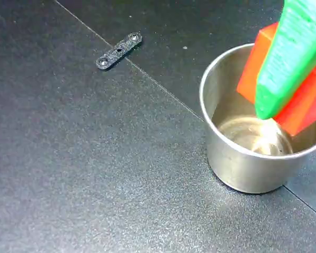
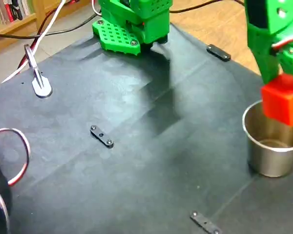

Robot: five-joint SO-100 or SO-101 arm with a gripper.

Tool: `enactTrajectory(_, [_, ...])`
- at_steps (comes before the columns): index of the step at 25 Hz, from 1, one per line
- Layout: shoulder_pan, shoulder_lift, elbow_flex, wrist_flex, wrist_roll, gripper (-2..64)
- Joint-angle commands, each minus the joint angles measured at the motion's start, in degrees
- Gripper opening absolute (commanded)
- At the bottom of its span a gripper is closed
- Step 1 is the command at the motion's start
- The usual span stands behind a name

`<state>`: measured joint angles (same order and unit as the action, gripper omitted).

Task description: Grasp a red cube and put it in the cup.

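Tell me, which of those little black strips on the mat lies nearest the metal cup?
The black strip at the mat's front edge in a fixed view lies nearest the cup. The middle strip and the back-edge strip lie farther off.

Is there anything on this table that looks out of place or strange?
Small black flat bars with holes are screwed down across seams in the dark mat: one near the middle, one at the front edge, one at the far edge. They look like fixed parts. The red cube, held in the gripper, hangs tilted over the cup.
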<state>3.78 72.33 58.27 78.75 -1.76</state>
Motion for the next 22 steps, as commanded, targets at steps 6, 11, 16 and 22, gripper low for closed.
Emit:
enactTrajectory(6, [0.6, 1.1, -1.3, 0.1, 0.4, -0.3])
enactTrajectory(11, [0.6, 1.0, -1.3, 0.2, 0.4, 2.2])
enactTrajectory(16, [0.6, 1.3, -1.3, 0.3, 0.4, 9.9])
enactTrajectory(22, [0.7, 1.7, -1.3, 0.3, 0.4, 10.6])
